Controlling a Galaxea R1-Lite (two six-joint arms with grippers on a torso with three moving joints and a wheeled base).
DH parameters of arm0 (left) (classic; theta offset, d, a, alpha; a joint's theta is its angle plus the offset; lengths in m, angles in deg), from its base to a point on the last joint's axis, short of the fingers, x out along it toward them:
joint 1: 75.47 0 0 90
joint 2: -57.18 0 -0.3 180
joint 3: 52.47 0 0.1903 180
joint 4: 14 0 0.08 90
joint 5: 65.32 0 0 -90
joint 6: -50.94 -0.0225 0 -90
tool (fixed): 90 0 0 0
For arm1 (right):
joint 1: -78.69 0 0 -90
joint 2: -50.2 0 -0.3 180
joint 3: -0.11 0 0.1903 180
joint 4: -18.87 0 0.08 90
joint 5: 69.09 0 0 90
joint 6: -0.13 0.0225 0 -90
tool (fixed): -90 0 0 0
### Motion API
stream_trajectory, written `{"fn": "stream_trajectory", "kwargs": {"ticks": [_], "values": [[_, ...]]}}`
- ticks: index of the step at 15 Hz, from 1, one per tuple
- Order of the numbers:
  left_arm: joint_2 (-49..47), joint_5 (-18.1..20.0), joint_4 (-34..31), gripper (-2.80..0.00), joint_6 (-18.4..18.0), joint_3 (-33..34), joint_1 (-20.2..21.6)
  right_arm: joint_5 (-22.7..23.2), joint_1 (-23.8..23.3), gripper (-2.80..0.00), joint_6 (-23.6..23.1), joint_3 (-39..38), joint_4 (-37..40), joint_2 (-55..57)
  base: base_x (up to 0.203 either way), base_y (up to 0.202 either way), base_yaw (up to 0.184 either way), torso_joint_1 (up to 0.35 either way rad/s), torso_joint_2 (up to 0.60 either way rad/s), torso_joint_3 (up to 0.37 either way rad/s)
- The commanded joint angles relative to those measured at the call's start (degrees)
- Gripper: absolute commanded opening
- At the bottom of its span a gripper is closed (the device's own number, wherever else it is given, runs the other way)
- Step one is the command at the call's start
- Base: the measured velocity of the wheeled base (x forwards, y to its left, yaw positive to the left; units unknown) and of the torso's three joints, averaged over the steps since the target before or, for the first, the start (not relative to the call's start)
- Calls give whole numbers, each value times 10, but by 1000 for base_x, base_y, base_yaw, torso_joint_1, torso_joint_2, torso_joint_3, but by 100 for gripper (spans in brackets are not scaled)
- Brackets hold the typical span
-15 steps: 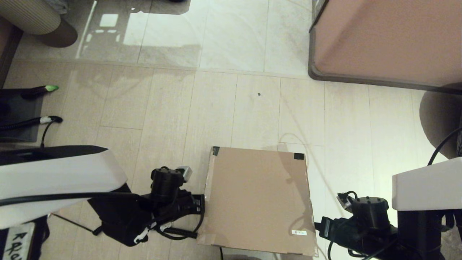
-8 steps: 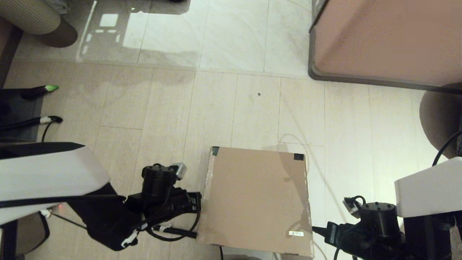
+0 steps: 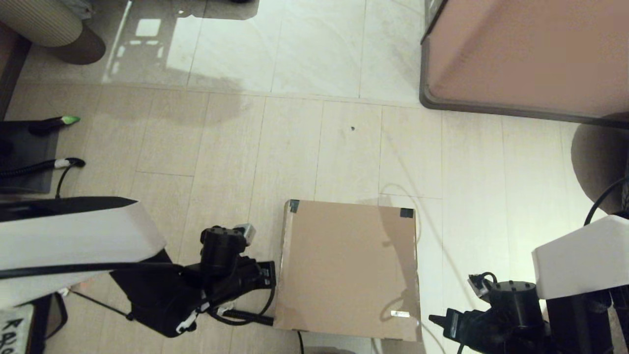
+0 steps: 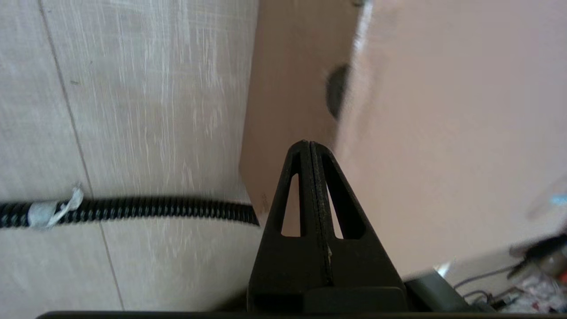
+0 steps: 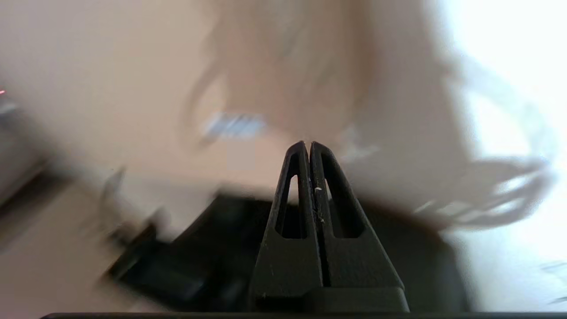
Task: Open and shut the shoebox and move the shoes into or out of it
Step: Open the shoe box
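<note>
**A:** Where is the shoebox (image 3: pixel 348 270) now?

**B:** It stands on the pale tiled floor (image 3: pixel 295 147), low in the head view and between the two arms. Its flip lid lies down over it. I see two dark tape patches at the far corners of the lid and a small white label (image 3: pixel 399 313) near the corner closest to the right arm. The shoes I cannot see in any view.

**A:** And the grippers?

**B:** The left gripper (image 3: pixel 269 276) is low, just beside the left side of the box. In the left wrist view its two fingers (image 4: pixel 310 153) are pressed together, with nothing between them, and the tip is at the edge where the lid meets the side wall. I cannot tell if it touches the cardboard. The right gripper (image 3: pixel 435 320) is near the front right corner of the box, close to the label but apart from it. Its fingers (image 5: pixel 308 150) are also pressed together and hold nothing. The right wrist view is blurred, so only the fingers are clear there.

**A:** What else is around?

**B:** A ribbed black cable (image 4: pixel 133 209) lies on the floor beside the left side of the box, under the left arm. A large pinkish-brown cabinet (image 3: pixel 530 54) stands far behind, on the right, well apart from the box. At the far left there is a dark mat (image 3: pixel 24 157) with cables on it.
</note>
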State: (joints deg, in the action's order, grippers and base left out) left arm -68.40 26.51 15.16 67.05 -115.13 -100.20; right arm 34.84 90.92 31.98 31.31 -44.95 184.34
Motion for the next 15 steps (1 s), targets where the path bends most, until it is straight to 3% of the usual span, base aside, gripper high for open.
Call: {"fn": "stream_trajectory", "kwargs": {"ticks": [1, 4, 8, 15], "values": [[-37, -5, 3, -280, 1, -27, 0, -79, 0, -280, -21, 31, -5, 23, 0, 0, 0, 0, 0, 0], [-60, -17, 3, -280, 1, -52, 0, -120, -1, -280, -72, 67, -5, 59, 0, 0, 0, 0, 0, 0], [-76, -17, 3, -280, 1, -60, -1, -123, 13, -280, -82, 106, -5, 100, 0, 0, 0, 0, 0, 0], [-74, -16, 2, -280, 2, -53, -12, -51, 39, -280, -71, 105, -5, 96, 0, 0, 0, 0, 0, 0]]}}
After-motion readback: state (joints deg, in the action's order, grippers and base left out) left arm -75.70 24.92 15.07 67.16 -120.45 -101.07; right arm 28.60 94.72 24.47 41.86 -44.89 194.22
